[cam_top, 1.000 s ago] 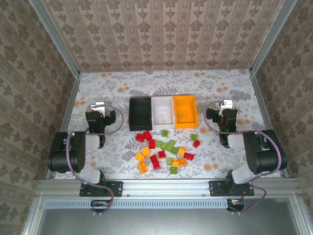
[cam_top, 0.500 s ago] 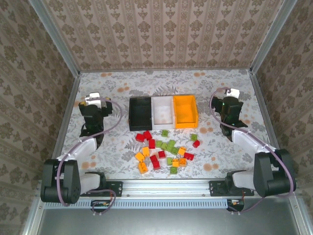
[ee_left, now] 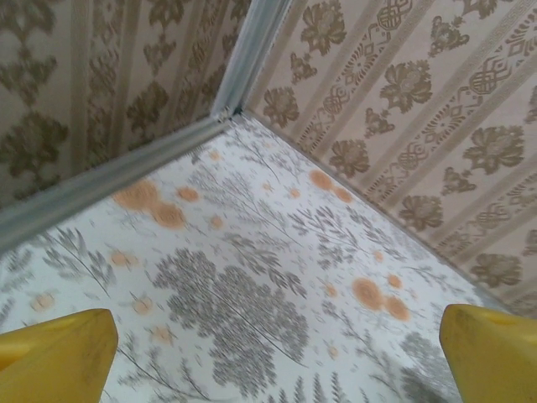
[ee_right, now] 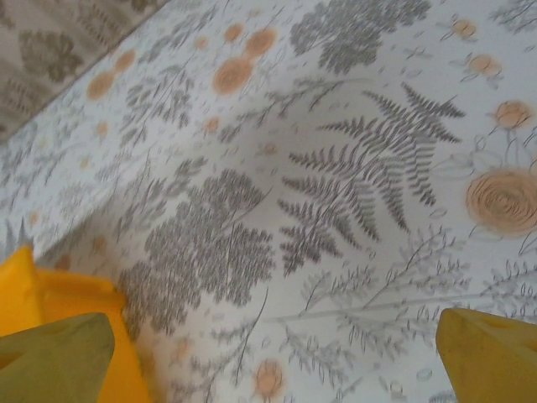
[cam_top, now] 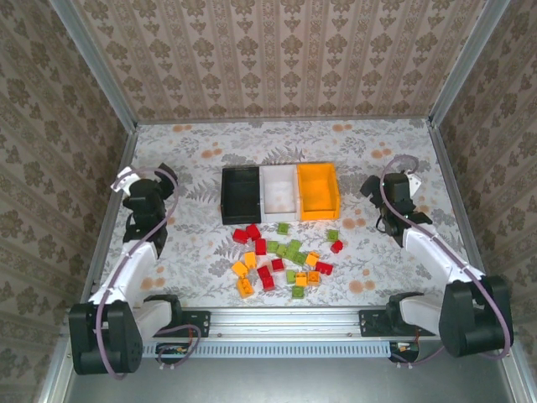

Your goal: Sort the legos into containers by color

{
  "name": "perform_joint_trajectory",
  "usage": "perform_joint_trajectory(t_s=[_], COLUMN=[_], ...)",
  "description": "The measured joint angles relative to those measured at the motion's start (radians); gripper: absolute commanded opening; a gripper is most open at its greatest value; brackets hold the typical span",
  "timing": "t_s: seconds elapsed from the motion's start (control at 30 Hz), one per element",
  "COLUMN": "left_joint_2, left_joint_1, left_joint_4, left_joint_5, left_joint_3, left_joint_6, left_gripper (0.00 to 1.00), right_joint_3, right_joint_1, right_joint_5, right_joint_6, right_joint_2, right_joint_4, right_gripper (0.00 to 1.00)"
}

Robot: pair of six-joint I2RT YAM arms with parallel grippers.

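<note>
Floral table (cam_top: 193,151) overhead holds legos (cam_top: 281,256) and bins (cam_top: 280,191); right wrist catches orange bin (ee_right: 80,298); left hand (ee_left: 277,353), right hand (ee_right: 273,353) released.

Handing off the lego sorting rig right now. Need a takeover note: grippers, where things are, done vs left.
Left gripper: open, empty, over bare table at the far left.
Right gripper: open, empty, over the table just right of the orange bin.
Bins: black bin, white bin and orange bin side by side mid-table; all look empty.
Legos: red, yellow-orange and green, loose on the table in front of the bins.
Done: nothing sorted.
Left: every lego.
</note>
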Motion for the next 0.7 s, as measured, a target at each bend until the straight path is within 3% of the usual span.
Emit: perform_joint_trajectory(t_s=[0.23,0.37,0.43,0.57,0.7], left_joint_2=[-0.062,-0.077,-0.094,-0.136,-0.16], left_joint_1=[0.026,0.016,-0.018,-0.173,-0.296], left_joint_4=[-0.044,-0.108,-0.131,-0.205,-0.27], left_joint_5=[0.172,0.267,0.304,0.338,0.348], left_joint_3=[0.006,0.056,0.059,0.058,0.047], left_joint_6=[-0.092,-0.107,-0.107,-0.09,-0.071], left_gripper=[1.0,1.0,1.0,1.0,1.0], right_joint_3=[0.018,0.051,0.069,0.089,0.089], right_joint_1=[0.082,0.177,0.231,0.323,0.362], right_joint_5=[-0.077,-0.111,-0.126,-0.148,-0.152], right_joint_6=[-0.066,-0.099,-0.115,-0.136,-0.14], right_joint_2=[-0.055,-0.032,-0.001,0.089,0.155], right_joint_4=[-0.122,-0.218,-0.252,-0.302,-0.312], right_gripper=[1.0,0.99,0.96,0.89,0.84])
